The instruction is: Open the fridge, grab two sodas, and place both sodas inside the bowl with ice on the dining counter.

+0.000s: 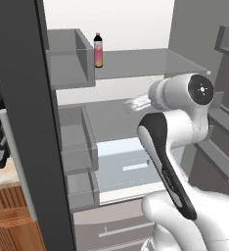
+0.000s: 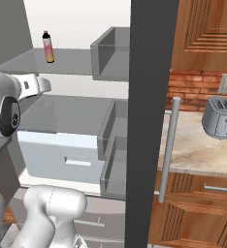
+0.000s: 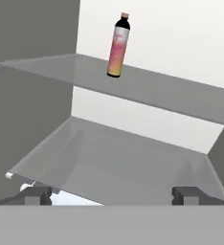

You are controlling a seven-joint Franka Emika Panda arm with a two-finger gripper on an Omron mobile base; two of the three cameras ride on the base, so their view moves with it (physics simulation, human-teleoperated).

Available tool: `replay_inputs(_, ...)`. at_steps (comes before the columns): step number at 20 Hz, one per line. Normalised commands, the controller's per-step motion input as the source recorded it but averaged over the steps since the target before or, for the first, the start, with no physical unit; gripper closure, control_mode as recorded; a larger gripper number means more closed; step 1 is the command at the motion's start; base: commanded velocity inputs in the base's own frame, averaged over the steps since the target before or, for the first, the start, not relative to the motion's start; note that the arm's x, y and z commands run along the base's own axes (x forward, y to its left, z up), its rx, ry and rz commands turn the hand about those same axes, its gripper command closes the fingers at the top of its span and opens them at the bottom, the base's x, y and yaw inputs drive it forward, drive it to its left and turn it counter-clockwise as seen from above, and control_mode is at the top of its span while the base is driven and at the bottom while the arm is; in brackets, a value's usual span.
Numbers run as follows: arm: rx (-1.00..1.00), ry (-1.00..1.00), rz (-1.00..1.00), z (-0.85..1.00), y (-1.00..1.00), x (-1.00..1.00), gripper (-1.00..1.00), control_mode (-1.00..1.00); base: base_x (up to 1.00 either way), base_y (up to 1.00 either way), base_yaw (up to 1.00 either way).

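The fridge (image 1: pixel 146 63) stands open, white inside with grey shelves. One soda (image 1: pixel 98 50), a pale pink-white cylinder with a dark top, stands upright near the middle of the upper shelf (image 2: pixel 48 47). In the hand view the soda (image 3: pixel 118 46) is above and slightly right of centre, well beyond the fingers. My gripper (image 3: pixel 112 195) is open and holds nothing, level with the middle shelf, below and in front of the soda. The arm reaches into the fridge from the front. The bowl and the dining counter are out of view.
The open left door's dark edge (image 1: pixel 28 122) and its grey bins (image 1: pixel 70 59) flank the arm. The right door's edge (image 2: pixel 147 121) and bar handle (image 2: pixel 168 150) stand beside it. A pale crisper drawer (image 1: pixel 131 166) lies below. A toaster (image 2: pixel 219 118) sits on the wall counter (image 2: pixel 198 150).
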Motion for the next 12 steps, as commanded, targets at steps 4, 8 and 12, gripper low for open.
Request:
replay_inputs(4, 0.00, -0.19, 0.02, 0.41, 0.01, 0.03, -1.00, -1.00, 0.00, 0.00, 0.00)
replay_inputs(8, 0.00, -0.14, 0.00, 0.21, 0.16, 0.02, -1.00, -1.00, 0.00, 0.00, 0.00)
replay_inputs(12, -0.01, -0.13, 0.00, 0.28, 0.04, 0.00, -1.00, -1.00, 0.00, 0.00, 0.00)
